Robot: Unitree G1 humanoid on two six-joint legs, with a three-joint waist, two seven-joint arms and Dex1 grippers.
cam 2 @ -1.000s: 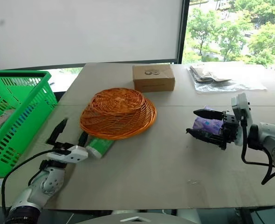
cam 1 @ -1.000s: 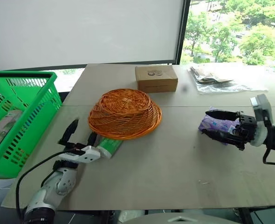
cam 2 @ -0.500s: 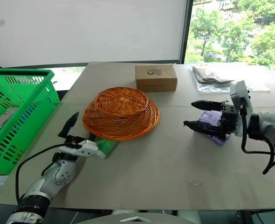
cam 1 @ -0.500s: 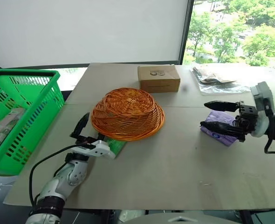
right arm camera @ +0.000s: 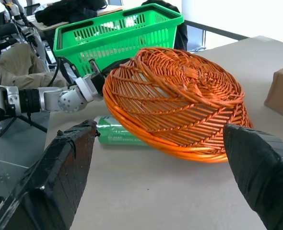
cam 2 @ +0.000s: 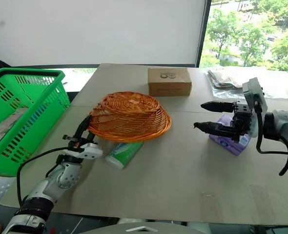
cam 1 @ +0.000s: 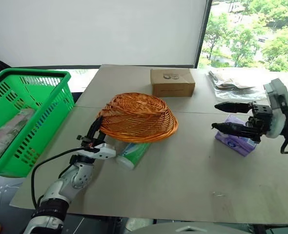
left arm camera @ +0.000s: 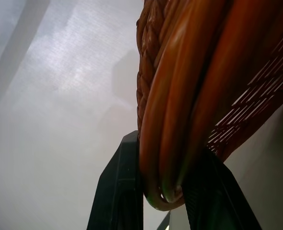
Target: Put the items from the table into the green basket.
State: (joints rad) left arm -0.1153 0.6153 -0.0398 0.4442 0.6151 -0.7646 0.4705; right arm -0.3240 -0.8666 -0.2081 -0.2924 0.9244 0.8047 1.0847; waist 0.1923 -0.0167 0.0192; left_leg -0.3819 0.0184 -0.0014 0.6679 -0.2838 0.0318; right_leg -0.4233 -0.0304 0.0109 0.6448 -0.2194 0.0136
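Left fingers (left arm camera: 117,191) clenched on the wicker basket (cam 1: 136,117) rim; right fingers (cam 1: 229,105) released above the tissue pack (cam 1: 236,141). Tilt the rim higher: the tube (cam 1: 133,155) lies on the surface beneath.

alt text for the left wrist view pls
The left gripper is shut on the rim of the upside-down orange wicker basket, the woven edge pinched between its two black fingers. A white panel lies beyond.

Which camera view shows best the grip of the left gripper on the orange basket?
The left wrist view: the left gripper is shut on the orange basket's rim. The eye views show the same contact from far. The right wrist view shows that arm beside the rim.
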